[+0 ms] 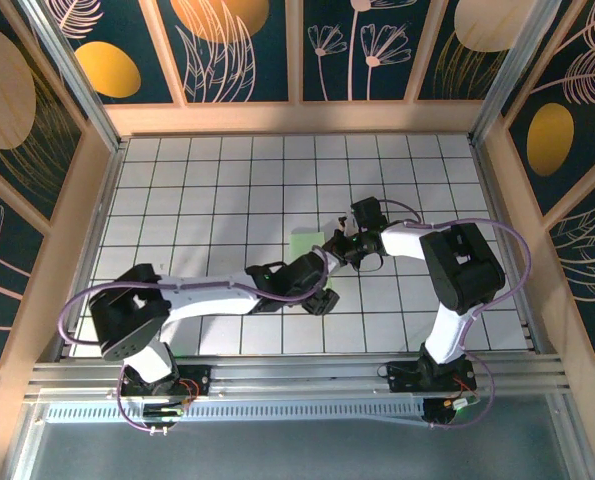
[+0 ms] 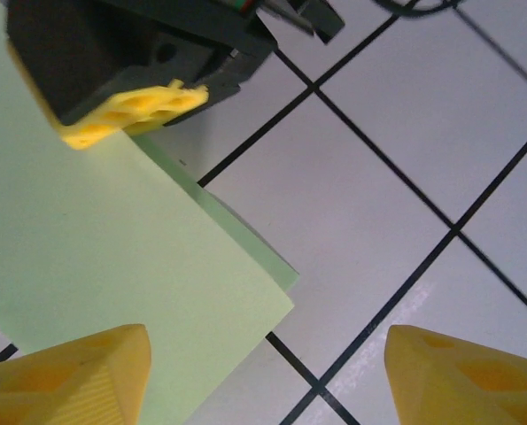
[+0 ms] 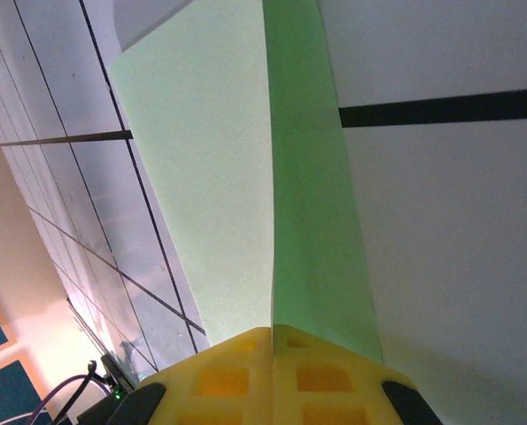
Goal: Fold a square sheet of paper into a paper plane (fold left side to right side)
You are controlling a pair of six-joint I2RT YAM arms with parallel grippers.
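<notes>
The square sheet of paper (image 1: 305, 243) lies on the tiled table as a pale green folded shape. In the left wrist view the top layer (image 2: 112, 257) almost covers a darker lower layer that peeks out along one edge. My left gripper (image 2: 267, 381) hovers open over the paper's corner, one fingertip (image 2: 77, 376) above the paper, the other (image 2: 467, 376) above bare tile. My right gripper (image 3: 272, 341) is shut, its tips pinching the edge of the paper's top layer. Its yellow fingers (image 2: 130, 111) also appear in the left wrist view. Both grippers meet mid-table (image 1: 335, 250).
White tiles with black grout lines (image 2: 405, 177) surround the paper. Wooden walls (image 1: 297, 118) enclose the table on three sides. The two arms cross the near half, the right arm's black elbow (image 1: 462, 265) raised at the right.
</notes>
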